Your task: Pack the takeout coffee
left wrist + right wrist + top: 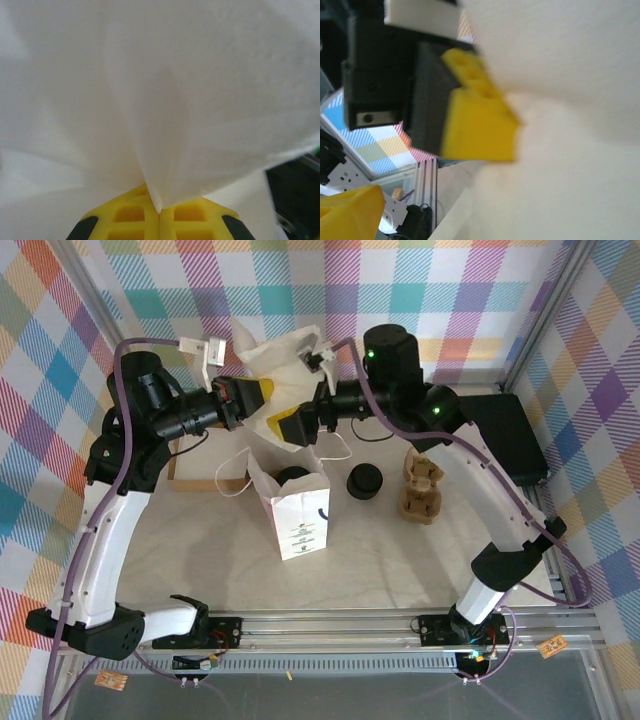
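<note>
Left pincer [262,392]: raised at the back of the surface [200,570]; clenched on crumpled white paper [282,360]. In the wrist view the yellow pads [145,217] are seen pressed together with a paper fold pinched between them.
Right pincer [283,427]: raised just beside the left one, against the same paper. It is released.
Takeout coffee [293,477]: its black lid is seen in the open top of the white bag [300,525]; the cup body is hidden.
White bag: stood upright mid-surface, blue logo facing the arm bases.
Lid stack [365,481]: black, set on the surface right of the bag, apart from it.
Brown carriers [420,490]: placed further right.
</note>
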Robot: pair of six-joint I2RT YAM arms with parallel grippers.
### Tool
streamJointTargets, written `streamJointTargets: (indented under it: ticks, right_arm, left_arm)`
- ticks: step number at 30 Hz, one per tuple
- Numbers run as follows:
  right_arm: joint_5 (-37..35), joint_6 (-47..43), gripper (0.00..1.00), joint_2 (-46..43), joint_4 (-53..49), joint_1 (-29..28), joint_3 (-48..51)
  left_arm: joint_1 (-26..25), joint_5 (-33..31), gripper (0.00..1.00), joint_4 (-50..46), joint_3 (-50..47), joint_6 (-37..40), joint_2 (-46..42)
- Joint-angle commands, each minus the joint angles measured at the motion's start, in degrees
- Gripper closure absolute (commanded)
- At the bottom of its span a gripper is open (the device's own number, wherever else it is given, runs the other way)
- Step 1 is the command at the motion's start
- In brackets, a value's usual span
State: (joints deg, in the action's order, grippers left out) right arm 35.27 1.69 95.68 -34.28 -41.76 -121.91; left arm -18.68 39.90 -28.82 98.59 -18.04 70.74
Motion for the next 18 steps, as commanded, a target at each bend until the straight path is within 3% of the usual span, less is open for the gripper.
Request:
streamJointTargets:
  ticks: [1, 5, 9, 13, 18]
  right_arm:
    - [8.1, 8.4, 0.01, -3.4, 9.4, 3.5, 3.6]
    - [17.7, 13.9, 0.01, -5.2, 18.0, 7.3, 8.1]
    - [25.3, 16.6, 0.01, -5.4, 20.3, 9.9, 8.9]
    - [30.2, 18.1, 0.01, -4.1, 21.3, 10.2, 6.6]
    - [38.0, 29.5, 0.01, 0.6, 29.7, 10.1, 1.6]
  left_arm:
    - [-0.4, 10.7, 1.0, 9.1, -2.5, -4.4, -3.2]
    - [-0.4, 16.8, 1.0, 19.1, -6.2, -11.9, -4.9]
    - [-0.5, 22.1, 1.0, 29.4, -8.1, -21.6, -4.7]
    - [-1.1, 26.2, 1.0, 35.7, -8.5, -29.4, -3.6]
    - [-2.9, 30.2, 1.0, 39.5, -10.6, -34.5, -2.9]
